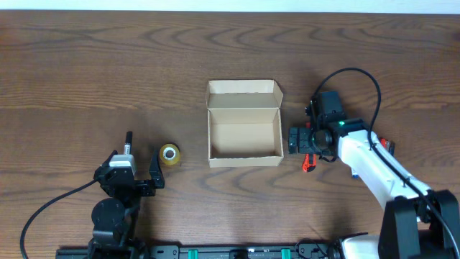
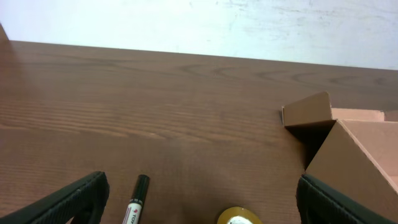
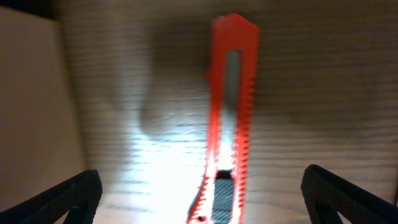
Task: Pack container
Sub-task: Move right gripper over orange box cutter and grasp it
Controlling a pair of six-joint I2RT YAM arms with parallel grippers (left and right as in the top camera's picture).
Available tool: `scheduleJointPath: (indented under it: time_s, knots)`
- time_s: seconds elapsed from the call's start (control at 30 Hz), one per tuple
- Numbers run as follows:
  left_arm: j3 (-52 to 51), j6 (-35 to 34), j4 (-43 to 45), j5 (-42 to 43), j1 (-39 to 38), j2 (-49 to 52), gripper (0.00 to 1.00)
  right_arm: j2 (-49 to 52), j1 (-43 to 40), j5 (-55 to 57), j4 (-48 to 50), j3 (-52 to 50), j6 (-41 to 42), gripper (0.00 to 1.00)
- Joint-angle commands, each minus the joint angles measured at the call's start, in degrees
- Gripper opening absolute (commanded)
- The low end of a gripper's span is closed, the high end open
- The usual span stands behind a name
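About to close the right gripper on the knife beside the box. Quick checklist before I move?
1. Container lid open: ok.
2. Container inside free: ok, looks empty.
3. Right gripper open: ok.
4. Orange utility knife within its span: ok, lying on the table.
5. Blade retracted: cannot tell, the picture is blurred.
6. Left gripper open and empty: ok; marker and tape roll lie on the table.
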Motion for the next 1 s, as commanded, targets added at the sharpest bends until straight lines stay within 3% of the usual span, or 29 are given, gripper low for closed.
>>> scheduleJointPath:
  time_s: [0.0, 0.7, 0.8, 0.83, 0.9, 0.97]
  knots:
    - [-1.53, 0.33, -0.68, 0.81, 0.35, -0.39, 0.96, 2.23, -2.05, 1.07, 0.59, -0.59, 0.85, 0.99]
    - [-1.53, 0.33, -0.68, 0.81, 0.35, -0.39, 0.95, 11.91, -4.52, 0.85, 4.85, -0.61, 0.37, 0.99]
    - [-1.51, 0.33, -0.66, 0.81, 0.35, -0.39, 0.96, 12.83, -4.52, 0.44, 4.85, -0.61, 0.72, 0.77]
    - [-1.53, 0.33, -0.66, 0.81, 0.35, -0.39, 0.95, 12.83, -4.52, 0.22, 4.85, -0.61, 0.72, 0.66]
    - [-1.53, 0.33, -0.68, 0.81, 0.35, -0.39, 0.96, 12.83, -4.52, 0.20, 4.90, -0.61, 0.96, 0.32]
    - [-1.53, 0.33, -0.68, 0.81, 0.35, -0.39, 0.95, 12.83, -4.52, 0.20, 4.90, -0.61, 1.14, 0.12]
